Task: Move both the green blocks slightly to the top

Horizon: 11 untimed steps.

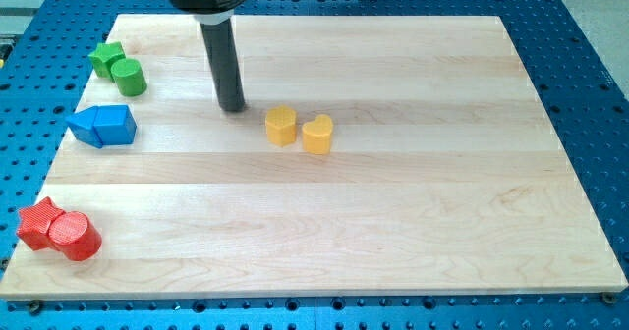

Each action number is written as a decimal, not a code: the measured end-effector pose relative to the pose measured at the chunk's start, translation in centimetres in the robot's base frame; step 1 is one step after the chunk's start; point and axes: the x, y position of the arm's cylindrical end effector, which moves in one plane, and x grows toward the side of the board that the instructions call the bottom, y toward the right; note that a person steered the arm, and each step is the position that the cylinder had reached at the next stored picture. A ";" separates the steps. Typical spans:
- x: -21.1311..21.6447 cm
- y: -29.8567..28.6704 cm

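A wooden tabletop. A green star block touches a green cylinder near the view's top left. My tip rests well to their right, just left of a yellow block. There is no gripper, only the rod.

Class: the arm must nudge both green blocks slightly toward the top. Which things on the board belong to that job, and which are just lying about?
Part of the job:
green star block
green cylinder block
my tip

Just lying about:
blue blocks
yellow blocks
red blocks
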 end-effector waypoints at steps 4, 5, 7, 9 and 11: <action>-2.7 -4.7; -1.1 -10.5; -2.5 -12.2; -0.9 -15.8; -0.6 -12.1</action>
